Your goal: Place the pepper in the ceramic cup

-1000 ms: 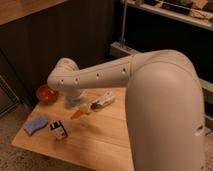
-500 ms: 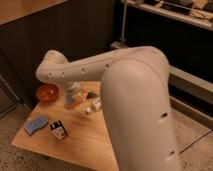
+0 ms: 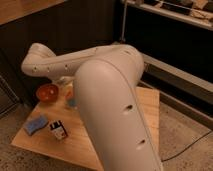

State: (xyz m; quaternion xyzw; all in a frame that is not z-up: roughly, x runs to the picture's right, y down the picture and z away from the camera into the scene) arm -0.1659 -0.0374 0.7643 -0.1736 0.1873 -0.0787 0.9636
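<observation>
My white arm point(image 3: 107, 95) fills the middle of the camera view, and its forearm reaches left over the wooden table point(image 3: 149, 107). The gripper point(image 3: 66, 86) hangs below the forearm just right of the red bowl, mostly hidden behind the arm. A sliver of the pale-blue ceramic cup point(image 3: 71, 103) shows at the arm's left edge, under the gripper. The orange pepper is partly in view.
A red-orange bowl point(image 3: 48, 92) stands at the table's back left. A flat blue sponge point(image 3: 36, 125) and a small white box point(image 3: 58, 131) lie near the front left corner. Dark shelving point(image 3: 170, 30) runs behind the table.
The arm has swung to the left and now covers the table's middle. The white item seen a second ago is now hidden behind it.
</observation>
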